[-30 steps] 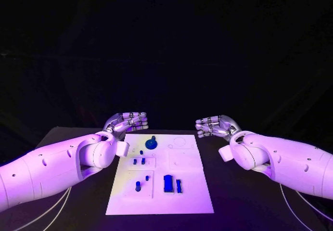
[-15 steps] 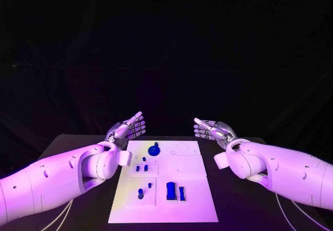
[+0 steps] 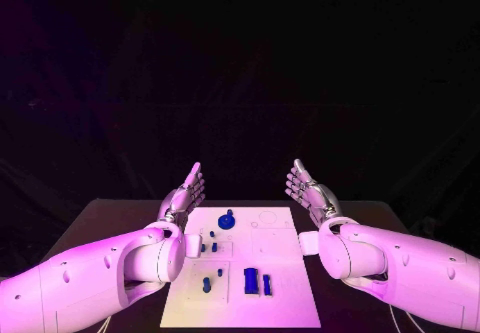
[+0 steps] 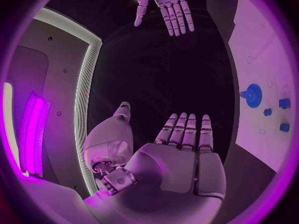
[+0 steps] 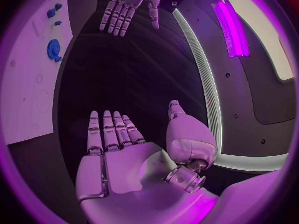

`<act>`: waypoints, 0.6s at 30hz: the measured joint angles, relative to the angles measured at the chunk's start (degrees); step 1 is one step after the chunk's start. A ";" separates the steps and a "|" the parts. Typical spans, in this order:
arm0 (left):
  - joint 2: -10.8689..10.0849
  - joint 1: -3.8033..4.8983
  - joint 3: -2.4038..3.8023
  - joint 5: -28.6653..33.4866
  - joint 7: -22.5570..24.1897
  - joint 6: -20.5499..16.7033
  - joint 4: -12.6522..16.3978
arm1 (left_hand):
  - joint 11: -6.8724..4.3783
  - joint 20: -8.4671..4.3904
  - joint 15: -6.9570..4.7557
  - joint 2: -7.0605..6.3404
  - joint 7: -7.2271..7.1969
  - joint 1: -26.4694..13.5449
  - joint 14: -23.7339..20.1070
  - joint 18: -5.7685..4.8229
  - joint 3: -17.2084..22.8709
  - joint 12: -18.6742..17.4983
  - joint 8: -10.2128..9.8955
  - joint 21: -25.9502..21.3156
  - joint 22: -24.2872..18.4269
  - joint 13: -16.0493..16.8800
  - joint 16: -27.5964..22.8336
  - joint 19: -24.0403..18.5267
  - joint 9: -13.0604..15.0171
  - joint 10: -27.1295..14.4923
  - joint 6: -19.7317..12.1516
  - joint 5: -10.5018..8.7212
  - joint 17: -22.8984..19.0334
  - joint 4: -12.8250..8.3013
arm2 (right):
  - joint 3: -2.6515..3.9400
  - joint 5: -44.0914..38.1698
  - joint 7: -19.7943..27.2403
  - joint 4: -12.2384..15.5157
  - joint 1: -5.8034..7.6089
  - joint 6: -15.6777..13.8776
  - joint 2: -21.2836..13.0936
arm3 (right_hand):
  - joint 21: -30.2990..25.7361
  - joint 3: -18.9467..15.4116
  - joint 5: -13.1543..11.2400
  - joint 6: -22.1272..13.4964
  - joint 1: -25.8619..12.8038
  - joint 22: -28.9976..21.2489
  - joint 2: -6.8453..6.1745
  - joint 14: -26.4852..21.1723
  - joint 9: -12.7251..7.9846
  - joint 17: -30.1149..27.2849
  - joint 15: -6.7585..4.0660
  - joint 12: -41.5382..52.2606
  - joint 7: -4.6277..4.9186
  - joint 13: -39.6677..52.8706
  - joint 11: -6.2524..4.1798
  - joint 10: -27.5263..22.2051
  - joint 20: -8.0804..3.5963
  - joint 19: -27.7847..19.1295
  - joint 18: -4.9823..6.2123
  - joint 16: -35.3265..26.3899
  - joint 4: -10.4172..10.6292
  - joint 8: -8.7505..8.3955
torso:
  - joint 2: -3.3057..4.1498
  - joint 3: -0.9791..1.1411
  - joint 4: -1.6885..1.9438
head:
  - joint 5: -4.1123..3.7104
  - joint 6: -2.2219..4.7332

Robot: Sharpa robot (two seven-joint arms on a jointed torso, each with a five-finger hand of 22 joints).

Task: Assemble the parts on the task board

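Observation:
The white task board [image 3: 285, 305] lies in the middle of the table. Several blue parts are on it: a round knobbed piece [image 3: 228, 220] near the far end, small pegs [image 3: 214, 246] at its left, and two upright blocks [image 3: 251, 280] nearer me. My left hand [image 3: 186, 191] is raised beyond the board's far left corner, fingers straight, holding nothing. My right hand [image 3: 309, 190] is raised beyond the far right corner, likewise flat and empty. The left wrist view has the left palm [image 4: 181, 159], the right hand [image 4: 165, 7] and the round piece [image 4: 252, 94]. In the right wrist view: right palm [image 5: 118, 159], left hand [image 5: 127, 5].
The black table [image 3: 110, 222] extends on both sides of the board. A dark curtain hangs behind it. A lit panel [image 5: 233, 20] stands off to the side in the right wrist view.
Both hands have gone from curled to flat, fingers straightened and pointing up and away. The head camera has tilted, so the whole scene sits lower in the picture.

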 measured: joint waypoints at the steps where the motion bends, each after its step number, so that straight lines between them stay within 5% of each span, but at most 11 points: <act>1: 0.00 -0.05 0.02 -0.10 0.24 -0.96 0.23 | -0.17 -0.49 -0.09 0.01 -0.13 -1.08 -0.70 -0.28 -0.18 0.00 0.00 0.00 -0.04 0.00 -0.06 -0.63 -0.01 -0.78 -0.74 -0.62 0.00 -0.04 | 0.01 0.50 0.45 0.16 -0.03 -0.73 -0.03 | 0.00 0.00 0.00 -0.74 -1.09 -0.26 0.00 -0.86 -0.05 -0.26 -0.08 0.00 -0.08 -0.02 -0.14 -0.82 -0.62 -0.65 -0.73 0.00 0.00 0.00 | 0.01 0.01 0.00 | 0.00 0.00; 6: -0.02 -0.09 0.04 -0.41 0.94 -3.38 0.44 | -0.72 -3.26 -0.46 0.04 -0.74 -5.85 -3.74 -0.57 -0.39 0.00 0.00 0.00 -0.18 0.00 -0.30 -3.40 -0.04 -4.21 -3.99 -2.84 -0.04 -0.24 | 0.03 1.76 1.62 0.22 -0.05 -2.52 -0.07 | 0.00 0.00 0.00 -4.05 -6.00 -3.00 0.04 -4.64 -0.20 -1.10 -0.20 0.00 -0.39 -0.09 -0.47 -4.59 -2.28 -4.08 -1.11 0.00 0.00 0.00 | 0.01 0.04 0.02 | -0.01 0.01; 8: -0.02 -0.09 0.04 -0.49 1.12 -3.94 0.45 | -0.82 -4.01 -0.51 0.04 -0.81 -7.39 -4.76 -1.48 -0.54 0.00 0.00 -0.11 -0.21 0.00 -0.30 -4.15 -0.03 -5.34 -5.02 -3.27 -0.05 -0.08 | 0.03 2.10 1.93 0.23 -0.05 -2.97 -0.08 | 0.00 0.00 0.00 -5.12 -7.55 -3.79 0.02 -5.86 -0.20 -1.25 -0.18 0.00 -0.48 -0.12 -0.50 -5.81 -2.65 -5.13 -1.24 0.00 0.00 0.00 | 0.01 0.04 0.03 | -0.01 0.01; 10: -0.02 -0.09 0.05 -0.53 1.24 -4.30 0.45 | -0.95 -4.41 -0.54 0.04 -0.91 -8.82 -5.65 -1.51 -0.54 0.00 0.00 -0.22 -0.23 0.00 -0.30 -5.02 -0.03 -6.38 -5.99 -3.46 -0.06 -0.08 | 0.03 2.35 2.15 0.23 -0.05 -3.27 -0.07 | 0.00 0.00 0.00 -6.10 -8.97 -4.37 0.03 -6.90 -0.20 -1.37 -0.22 0.00 -0.50 -0.13 -0.55 -6.92 -2.81 -6.10 -1.99 0.00 0.00 0.00 | 0.01 0.05 0.03 | -0.01 0.01; 18: -0.02 -0.09 0.05 -0.64 1.54 -5.16 0.46 | -1.09 -5.34 -0.64 0.04 -1.08 -13.44 -8.60 -1.52 -0.54 0.00 0.01 -0.22 -0.23 0.01 -0.30 -7.58 -0.03 -9.74 -9.13 -3.98 -0.07 -0.08 | 0.03 2.87 2.62 0.23 -0.05 -3.94 -0.07 | 0.00 -0.16 -0.24 -9.27 -13.68 -5.45 0.04 -10.54 -0.28 -1.55 -0.24 0.00 -0.58 -0.13 -0.65 -10.47 -3.37 -9.15 -2.00 0.00 -0.15 -0.22 | 0.01 0.05 0.03 | -0.01 0.01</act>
